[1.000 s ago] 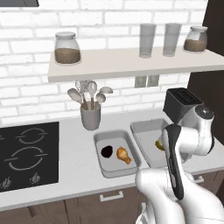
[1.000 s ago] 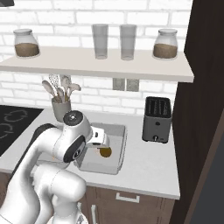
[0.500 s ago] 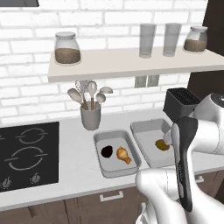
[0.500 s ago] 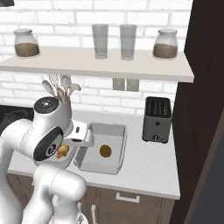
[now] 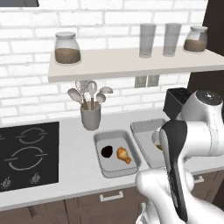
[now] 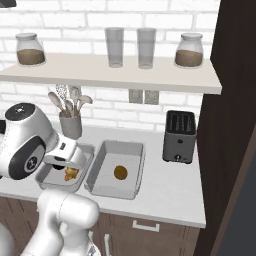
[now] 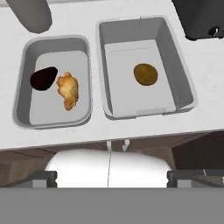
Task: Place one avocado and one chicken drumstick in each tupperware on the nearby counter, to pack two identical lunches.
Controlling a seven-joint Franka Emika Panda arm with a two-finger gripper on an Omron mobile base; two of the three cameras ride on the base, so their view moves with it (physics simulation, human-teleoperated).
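Claw stands apart and empty above the bench; right tupperware has only its avocado, so I fetch a drumstick next.

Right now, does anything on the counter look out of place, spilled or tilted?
Nothing is spilled or askew. The left tupperware holds a near-black avocado and a golden drumstick; the right tupperware holds only an olive-brown avocado. So the two lunches do not match yet.
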